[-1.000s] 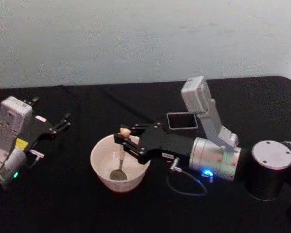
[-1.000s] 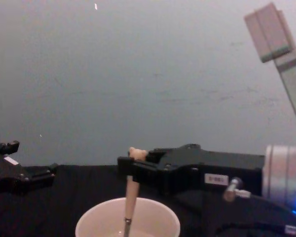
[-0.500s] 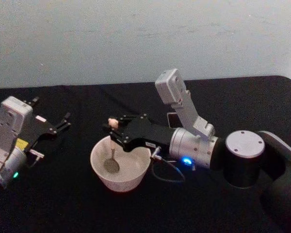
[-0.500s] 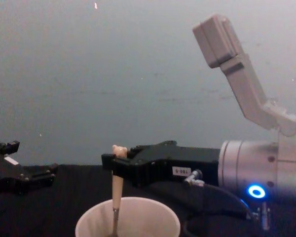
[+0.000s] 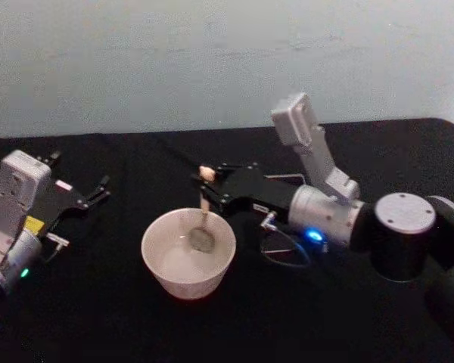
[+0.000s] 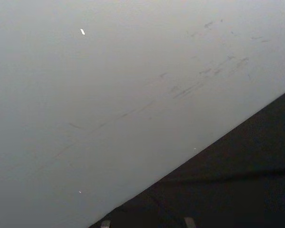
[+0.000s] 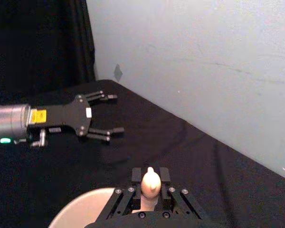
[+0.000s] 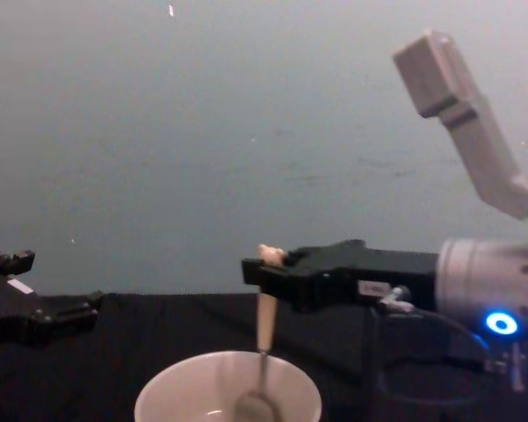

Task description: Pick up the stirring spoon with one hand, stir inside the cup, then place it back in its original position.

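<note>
The cream-white cup (image 5: 166, 261) stands on the black table a little left of centre. My right gripper (image 5: 206, 187) reaches in from the right above the cup's far rim, shut on the beige handle of the stirring spoon (image 5: 203, 215). The spoon hangs nearly upright, bear head on top, with its metal bowl inside the cup toward the far right side. From the chest, the spoon (image 8: 265, 321) drops from the right gripper (image 8: 266, 271) into the cup (image 8: 172, 396). The bear head of the spoon (image 7: 150, 182) sits between the closed fingers. The dark holder (image 5: 286, 177) is mostly hidden behind the right arm.
My left gripper (image 5: 100, 190) rests open at the table's left side, apart from the cup; the right wrist view shows the left gripper (image 7: 110, 114) too. A grey cable (image 5: 284, 253) loops under the right wrist. A pale wall stands behind the table.
The right gripper carried the spoon across the cup, from the left part of its inside to the far right part. The left arm has not moved.
</note>
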`<act>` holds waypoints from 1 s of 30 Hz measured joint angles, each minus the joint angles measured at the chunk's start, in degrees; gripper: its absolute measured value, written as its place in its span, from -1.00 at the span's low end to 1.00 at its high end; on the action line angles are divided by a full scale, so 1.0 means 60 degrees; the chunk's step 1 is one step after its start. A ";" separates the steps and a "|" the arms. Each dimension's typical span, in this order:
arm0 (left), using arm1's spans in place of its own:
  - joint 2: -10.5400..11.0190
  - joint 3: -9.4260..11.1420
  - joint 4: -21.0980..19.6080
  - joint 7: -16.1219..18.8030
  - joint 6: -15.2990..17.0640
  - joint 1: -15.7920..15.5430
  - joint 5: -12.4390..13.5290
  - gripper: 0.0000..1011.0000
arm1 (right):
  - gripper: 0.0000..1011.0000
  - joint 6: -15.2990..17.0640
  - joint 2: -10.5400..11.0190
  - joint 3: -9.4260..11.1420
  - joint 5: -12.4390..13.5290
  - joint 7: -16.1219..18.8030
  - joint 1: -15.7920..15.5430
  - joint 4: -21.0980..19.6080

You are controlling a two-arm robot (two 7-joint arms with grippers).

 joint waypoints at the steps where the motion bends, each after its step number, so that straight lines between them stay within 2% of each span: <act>1: 0.0000 0.0000 0.0000 0.0000 0.0000 0.0001 0.0000 0.98 | -0.56 -0.0026 0.0060 0.0027 0.0003 0.0031 -0.0046 -0.0053; 11: 0.0000 -0.0001 0.0000 0.0000 -0.0001 0.0000 0.0001 0.98 | -0.56 -0.0091 0.0808 0.0292 0.0326 0.0452 -0.0690 -0.0966; 19: 0.0000 -0.0001 0.0000 0.0000 0.0000 0.0000 0.0000 0.98 | -0.56 -0.0086 0.1257 0.0109 0.0500 0.0764 -0.1133 -0.1645; 25: 0.0001 0.0000 0.0000 0.0000 -0.0001 0.0000 0.0000 0.98 | -0.56 -0.0084 0.1296 -0.0042 0.0540 0.0814 -0.1170 -0.1778; 30: 0.0000 -0.0001 0.0000 0.0000 0.0000 0.0000 0.0000 0.98 | -0.56 -0.0037 0.1134 -0.0220 0.0554 0.0809 -0.1053 -0.1782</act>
